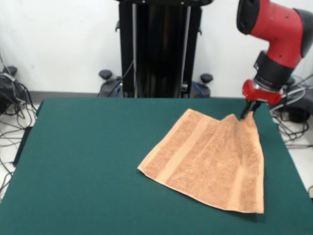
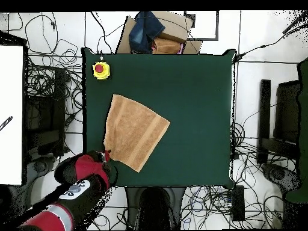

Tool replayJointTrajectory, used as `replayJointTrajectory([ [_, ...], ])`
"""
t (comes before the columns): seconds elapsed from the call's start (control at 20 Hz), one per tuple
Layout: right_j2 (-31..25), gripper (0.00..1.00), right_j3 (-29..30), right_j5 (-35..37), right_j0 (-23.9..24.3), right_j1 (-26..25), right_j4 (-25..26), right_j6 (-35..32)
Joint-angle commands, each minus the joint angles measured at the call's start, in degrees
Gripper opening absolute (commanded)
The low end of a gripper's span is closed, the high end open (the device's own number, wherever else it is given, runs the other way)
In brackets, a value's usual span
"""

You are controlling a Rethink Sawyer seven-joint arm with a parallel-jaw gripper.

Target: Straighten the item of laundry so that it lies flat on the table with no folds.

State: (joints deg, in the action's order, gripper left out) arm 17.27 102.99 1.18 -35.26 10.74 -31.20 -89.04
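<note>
The item of laundry is an orange-tan towel spread on the right half of the green table. It looks mostly flat, with a paler band near its left edge. Its far right corner is raised into a peak. My gripper is shut on that raised corner, near the table's far right edge. From above, the item of laundry lies toward the left of the table, and the gripper holds its corner nearest the arm.
A yellow box with a red button sits in a table corner, close to the towel. Cables and equipment cover the floor around the table. A cardboard box with dark cloth lies beyond the far edge.
</note>
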Motion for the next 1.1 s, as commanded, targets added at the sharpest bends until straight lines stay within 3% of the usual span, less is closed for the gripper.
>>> replayJointTrajectory([
  [0.05, -7.5, 0.0, 2.5, 2.2, 0.7, 0.4, -0.1, -13.9],
  [0.25, -8.4, 0.0, 3.2, 1.8, 1.0, 1.2, -0.7, -14.9],
  [0.55, -4.5, 0.0, -1.8, 7.7, -3.6, -1.8, -5.0, -16.8],
  [1.1, -4.4, 0.0, -4.5, 7.3, -5.4, -4.7, -8.9, -16.7],
])
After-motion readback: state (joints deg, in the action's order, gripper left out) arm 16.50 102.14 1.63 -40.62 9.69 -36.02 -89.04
